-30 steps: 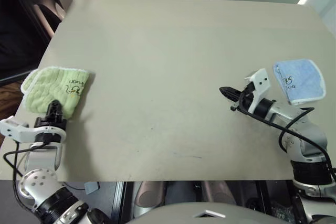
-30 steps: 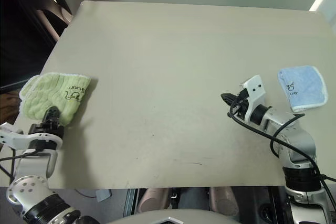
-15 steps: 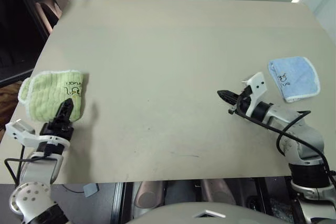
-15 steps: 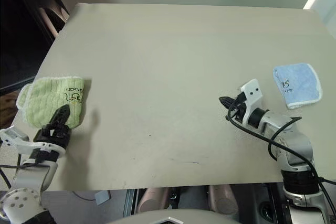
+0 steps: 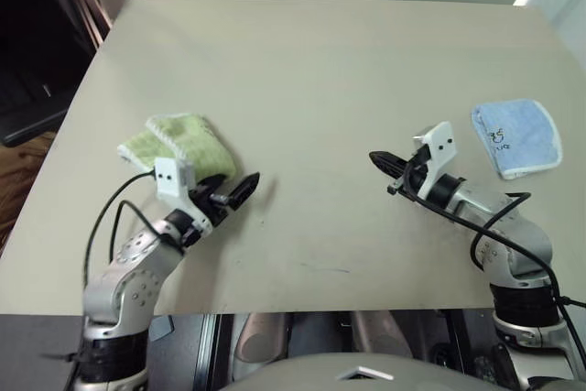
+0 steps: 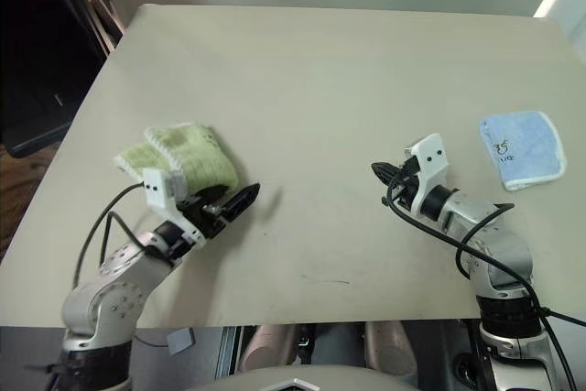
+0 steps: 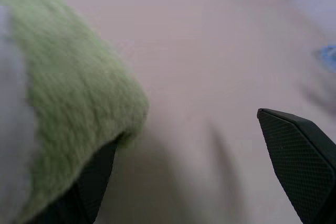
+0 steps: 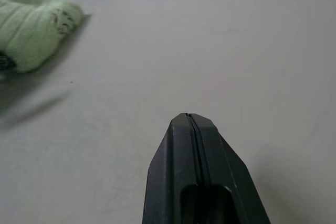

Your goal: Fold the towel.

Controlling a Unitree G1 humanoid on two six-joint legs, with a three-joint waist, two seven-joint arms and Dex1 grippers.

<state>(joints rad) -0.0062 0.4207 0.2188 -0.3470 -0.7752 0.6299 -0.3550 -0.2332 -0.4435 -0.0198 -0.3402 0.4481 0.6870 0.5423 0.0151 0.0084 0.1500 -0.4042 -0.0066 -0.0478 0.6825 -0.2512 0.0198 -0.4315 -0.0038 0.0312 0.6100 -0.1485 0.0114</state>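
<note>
You see light green terry cloth towel (image 5: 183,142) shifted: earlier flat at table's left edge, now bunched and draped further in toward table middle, riding over one finger of your left gripper (image 5: 236,192). Left gripper swung from left edge toward table middle, now points forward and right, rolled over. Its fingers (image 7: 296,153), earlier pinched on towel's near edge, now spread wide. Towel's dark embroidered mark no longer shows from head camera.
</note>
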